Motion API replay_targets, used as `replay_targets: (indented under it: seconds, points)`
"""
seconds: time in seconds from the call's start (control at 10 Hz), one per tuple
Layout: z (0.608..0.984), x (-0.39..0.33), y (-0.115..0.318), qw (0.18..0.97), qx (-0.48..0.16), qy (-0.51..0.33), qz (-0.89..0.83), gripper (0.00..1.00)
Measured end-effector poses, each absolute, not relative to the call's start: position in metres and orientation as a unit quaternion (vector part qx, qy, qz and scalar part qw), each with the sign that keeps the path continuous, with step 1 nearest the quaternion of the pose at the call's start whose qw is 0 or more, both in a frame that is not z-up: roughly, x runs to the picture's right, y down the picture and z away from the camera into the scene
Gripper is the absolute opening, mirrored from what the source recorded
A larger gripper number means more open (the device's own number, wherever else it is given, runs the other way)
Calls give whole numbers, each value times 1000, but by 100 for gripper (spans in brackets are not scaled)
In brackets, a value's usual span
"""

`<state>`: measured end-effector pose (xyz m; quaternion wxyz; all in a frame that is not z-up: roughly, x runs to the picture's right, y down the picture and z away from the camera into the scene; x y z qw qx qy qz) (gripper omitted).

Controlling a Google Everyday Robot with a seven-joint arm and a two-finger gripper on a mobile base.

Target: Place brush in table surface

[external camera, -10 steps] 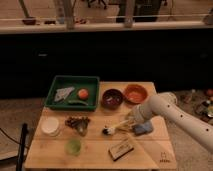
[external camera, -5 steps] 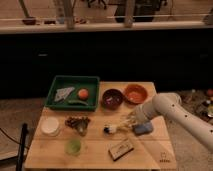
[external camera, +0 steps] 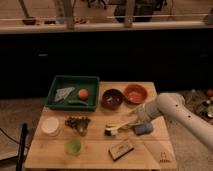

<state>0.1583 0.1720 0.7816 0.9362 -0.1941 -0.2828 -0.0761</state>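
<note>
The brush (external camera: pixel 118 129) has a pale yellow-cream handle and a dark-and-white bristle head. It lies low over the light wooden table surface (external camera: pixel 95 156), head to the left, near the middle. My gripper (external camera: pixel 134 118) comes in from the right on a white arm and sits at the handle's right end. I cannot tell whether the brush rests on the wood or hangs just above it.
A blue block (external camera: pixel 143 129) lies just right of the brush. A flat brown box (external camera: pixel 121 149) sits in front. A green tray (external camera: pixel 72 93) holds an orange ball at back left. Two bowls (external camera: pixel 123 95) stand behind. A white cup, a green cup and a dark bunch sit at left.
The arm has barely moved, the gripper has opened wide and the brush has stayed where it was, staying low over the table.
</note>
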Motion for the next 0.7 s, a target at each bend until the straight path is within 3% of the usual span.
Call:
replay_targets:
  seconds: [0.7]
  points:
    - [774,199,155,946,-163,-277,-40,80]
